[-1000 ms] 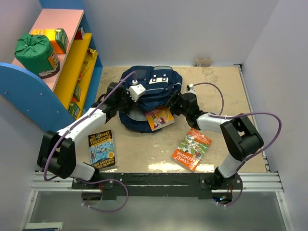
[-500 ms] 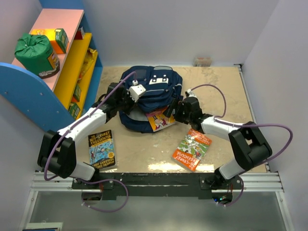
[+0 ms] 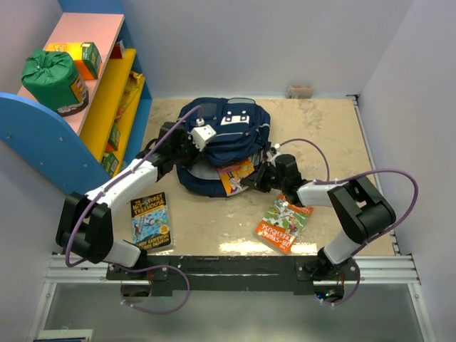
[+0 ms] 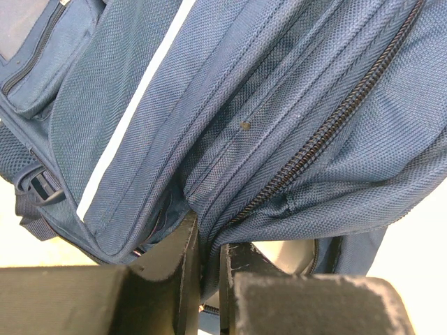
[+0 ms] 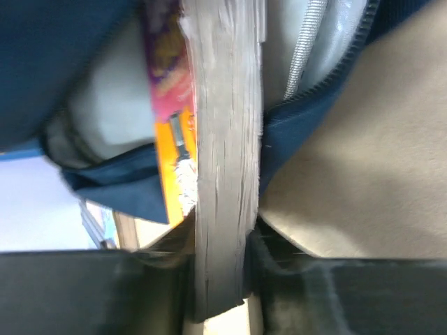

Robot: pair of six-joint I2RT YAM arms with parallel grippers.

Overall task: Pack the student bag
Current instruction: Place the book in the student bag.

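- Looking down from above, we found the student bag (image 3: 228, 135) lying at the middle of the desk (image 3: 335, 135), between the two arms, with its mouth turned toward the near right.
- We saw the left fingers (image 4: 178, 265) pinched almost together on a fold of the bag's navy fabric, just below the zip. We judged that they were holding the upper lip of the mouth up.
- The right fingers (image 5: 84, 293) were clamped on a book (image 5: 223, 139), one on each cover, with its grey page edge running straight out between them.
- The book's orange cover (image 3: 235, 176) lay partly under the raised lip, with its far end already inside the pale lining.
- The relation that mattered was this: the book's long axis ran from the right fingers up and to the left into the mouth, so the bag lay directly ahead of those fingers along that line.
- We judged that the right arm, the nearer one, would have to push along this axis, while the left arm kept the lip lifted.
- The risk, as we read it, was the book's leading corner catching on the lower zip edge just beside it.
- Two more books, a blue one (image 3: 151, 221) and an orange-green one (image 3: 285, 222), lay flat on the desk nearer the arm bases, not yet packed.
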